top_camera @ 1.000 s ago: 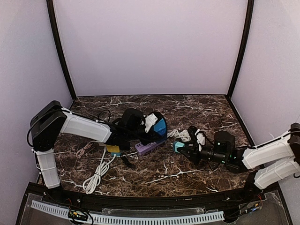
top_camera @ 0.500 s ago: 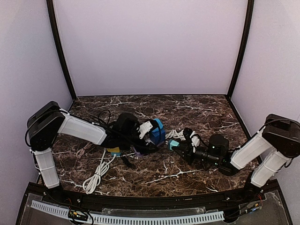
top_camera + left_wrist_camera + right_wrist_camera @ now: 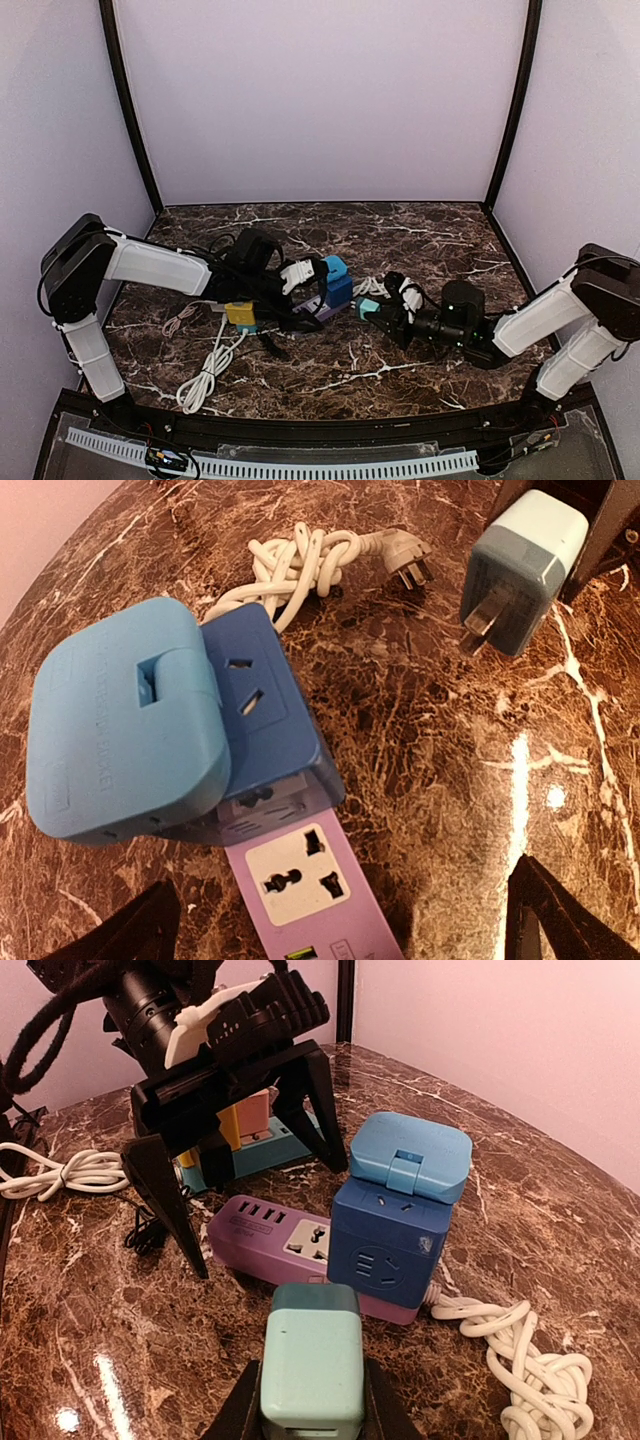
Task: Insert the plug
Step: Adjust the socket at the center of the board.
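My right hand (image 3: 310, 1412) grips the boxy teal plastic plug (image 3: 312, 1350), just short of the dark blue cube socket (image 3: 388, 1235) atop the purple power strip (image 3: 262, 1238); my left hand (image 3: 340, 925) hangs open above; next, I judge: align prongs, push in.

Uninserted teal plug (image 3: 312, 1355) near blue socket cube (image 3: 388, 1240)
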`<state>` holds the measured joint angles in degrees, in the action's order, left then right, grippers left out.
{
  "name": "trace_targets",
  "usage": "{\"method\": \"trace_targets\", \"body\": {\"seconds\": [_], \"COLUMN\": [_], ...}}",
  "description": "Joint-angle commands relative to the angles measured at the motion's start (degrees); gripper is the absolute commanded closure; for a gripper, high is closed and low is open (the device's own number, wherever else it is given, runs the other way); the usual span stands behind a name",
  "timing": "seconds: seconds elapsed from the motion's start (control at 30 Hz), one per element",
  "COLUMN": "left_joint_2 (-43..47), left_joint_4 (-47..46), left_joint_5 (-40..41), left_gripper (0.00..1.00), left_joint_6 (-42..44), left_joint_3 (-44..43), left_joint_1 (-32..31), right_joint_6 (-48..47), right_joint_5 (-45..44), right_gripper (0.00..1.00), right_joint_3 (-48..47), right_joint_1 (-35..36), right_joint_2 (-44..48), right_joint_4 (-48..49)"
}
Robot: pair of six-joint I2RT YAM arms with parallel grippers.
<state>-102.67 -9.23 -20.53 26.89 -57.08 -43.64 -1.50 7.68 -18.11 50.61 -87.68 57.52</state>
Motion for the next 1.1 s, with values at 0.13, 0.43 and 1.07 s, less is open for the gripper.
{"method": "trace_targets", "body": {"seconds": [0.13,0.43,1.07], "left_joint_2": [3.1,-3.4,-10.4], "left_joint_4": [2.9,0.3,-9.9], "left_joint_5": [0.4,-1.2,-9.2], "left_gripper": [0.03,0.3,0.61], "left_joint_6": [8.5,14.0,-4.8], "left_joint_3": [-0.8,-5.6,-6.9], "left_joint_1": [1.1,2.9,4.1], "right_joint_6": [-1.6,-1.8,-1.9], "right_joint_5": [-0.1,-2.1,-10.2], "right_gripper": [1.0,1.0,1.0], "right_joint_3": [-1.0,-1.2,-3.9], "right_joint_1": [-0.2,-0.6,2.2], "right_joint_2": [4.6,0.3,-17.8], "right_joint_4": [-4.8,2.3,22.3]}}
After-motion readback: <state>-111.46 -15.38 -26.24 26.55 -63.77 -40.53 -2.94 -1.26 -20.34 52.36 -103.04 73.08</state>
